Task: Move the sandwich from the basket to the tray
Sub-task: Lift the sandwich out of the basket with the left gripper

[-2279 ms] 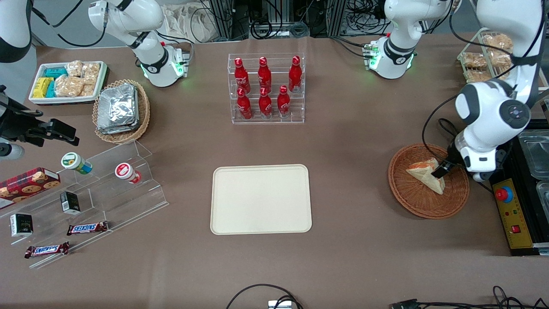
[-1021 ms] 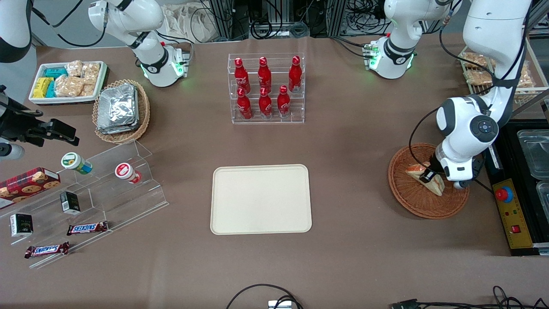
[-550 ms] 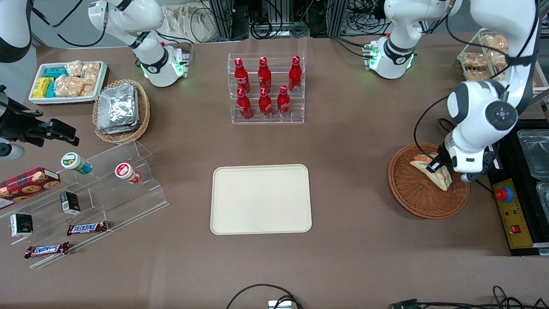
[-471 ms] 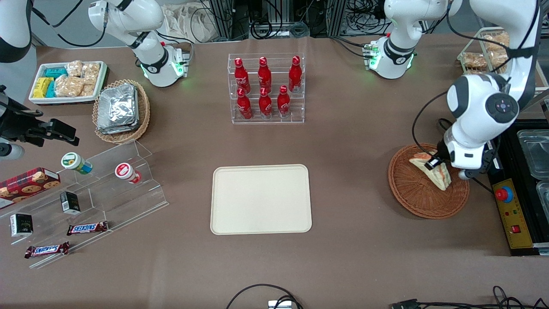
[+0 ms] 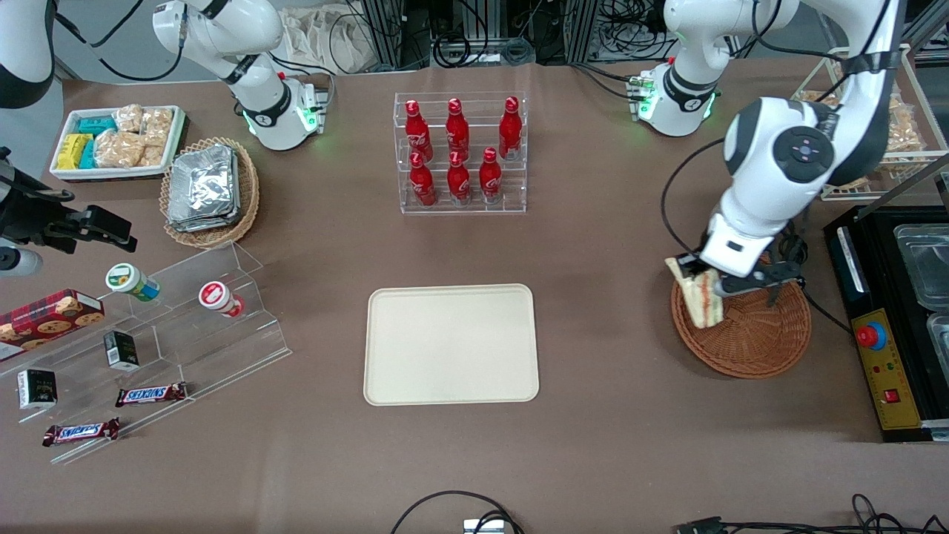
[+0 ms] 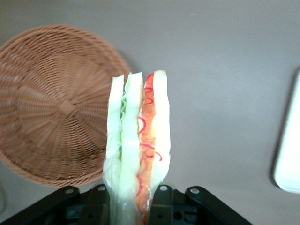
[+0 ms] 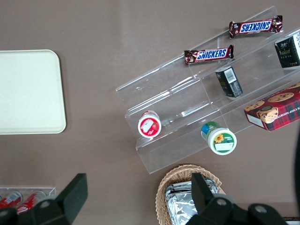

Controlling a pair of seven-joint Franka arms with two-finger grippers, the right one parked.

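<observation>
The pincer (image 5: 703,285) of the left arm hangs above the rim of the basket (image 5: 749,337), at the basket's edge nearest the tray (image 5: 451,345), and is closed on the sandwich (image 5: 698,295). In the left wrist view the two black fingers (image 6: 159,201) press against the outer bread slices of the sandwich (image 6: 137,145), which stands out from the pincer (image 6: 131,206) with its cut edge showing a green layer and a red-orange layer between pale bread. The sandwich is clear of the basket floor; in the wrist view the basket (image 6: 51,103) lies beneath and to one side of it, with nothing in it, and bare brown tabletop (image 6: 225,70) lies under most of the wedge. In the front view the wedge overlaps the basket rim; whether its lower tip touches the wicker cannot be settled from this angle, though it appears lifted. The tray sits flat on the tabletop (image 5: 593,415), well apart from the basket, toward the parked arm's end, with nothing on it; a corner of the tray (image 6: 288,154) shows in the wrist view. A clear rack of red bottles (image 5: 460,152) stands farther from the front camera than the tray.
</observation>
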